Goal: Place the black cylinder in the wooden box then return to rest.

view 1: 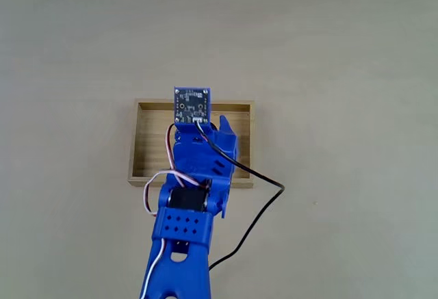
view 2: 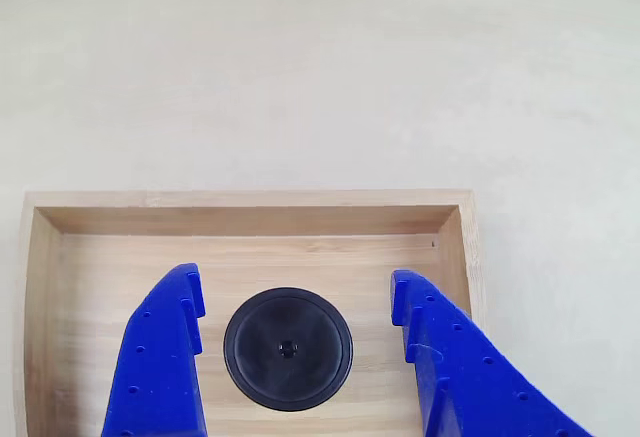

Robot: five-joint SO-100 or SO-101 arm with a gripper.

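Bright, even, diffuse light; faint soft shadows, no glare. Fixed view slightly soft, other view sharper.

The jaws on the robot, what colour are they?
Bright blue; they stand open either side of the black cylinder, clearest in the other view.

Surface: I see a plain pale beige table (view 1: 342, 53), matte, with no markings I can make out.
Directly on it: the wooden box (view 1: 135, 148), a shallow light-wood tray with thin raised walls, flat on the tabletop near the middle of the fixed view.
Box in the other view: I read the same wooden box (view 2: 250, 219) against the pale table (view 2: 320, 67), its far wall square to the frame.
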